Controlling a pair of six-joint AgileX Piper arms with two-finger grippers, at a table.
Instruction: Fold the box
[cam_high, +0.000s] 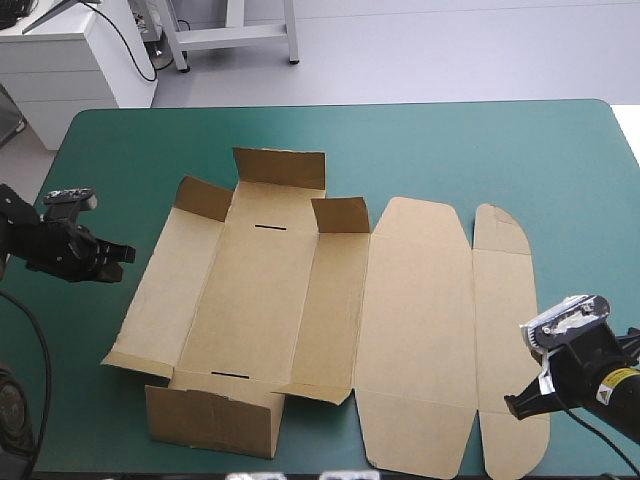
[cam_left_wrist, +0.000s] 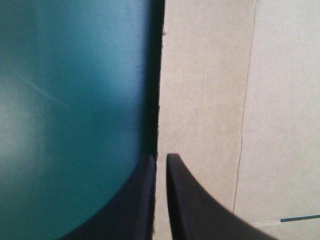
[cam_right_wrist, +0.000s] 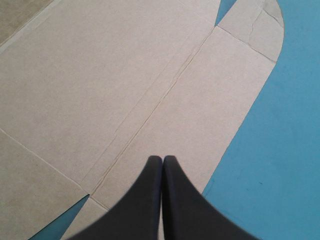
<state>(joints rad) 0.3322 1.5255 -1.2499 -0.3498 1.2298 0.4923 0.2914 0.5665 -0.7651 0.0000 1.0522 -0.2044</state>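
Ahead of the left end effector, under the right end effector, both closed, lies the box.

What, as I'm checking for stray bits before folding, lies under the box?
Only the teal-green cover shows around the box; the board, mostly flat on it, hides everything beneath, so I cannot tell.

Closed gripper, box edge ahead

A table with a teal-green cover. One brown box lies unfolded across the table's middle, reaching the table's near edge.
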